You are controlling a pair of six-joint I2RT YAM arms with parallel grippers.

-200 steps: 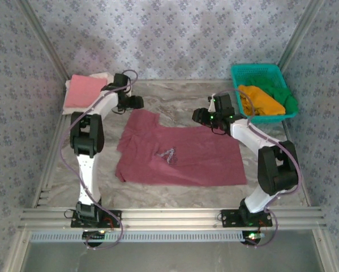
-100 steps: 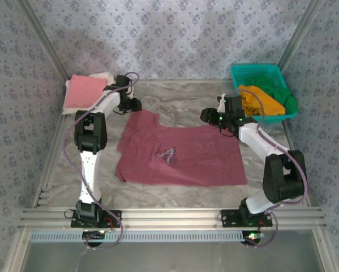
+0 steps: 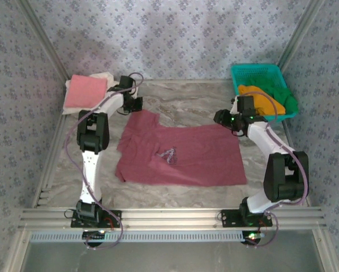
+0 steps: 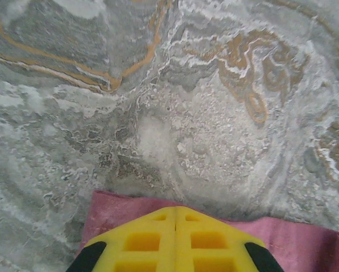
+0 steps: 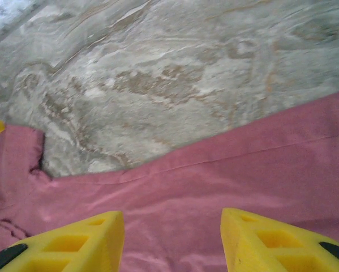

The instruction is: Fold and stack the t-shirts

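Right tool [image 5: 172,241] back toward basket [image 3: 254,67], wide apart, left tool [image 4: 175,238] closed over maroon t-shirt [image 3: 180,156] edge

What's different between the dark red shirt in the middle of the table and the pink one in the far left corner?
The maroon t-shirt lies spread flat over much of the table; the pink t-shirt is folded into a small rectangle. The maroon t-shirt carries a white print; the pink t-shirt looks plain. The pink t-shirt sits on a cream cloth, the maroon t-shirt on bare marble. Both are soft cloth.
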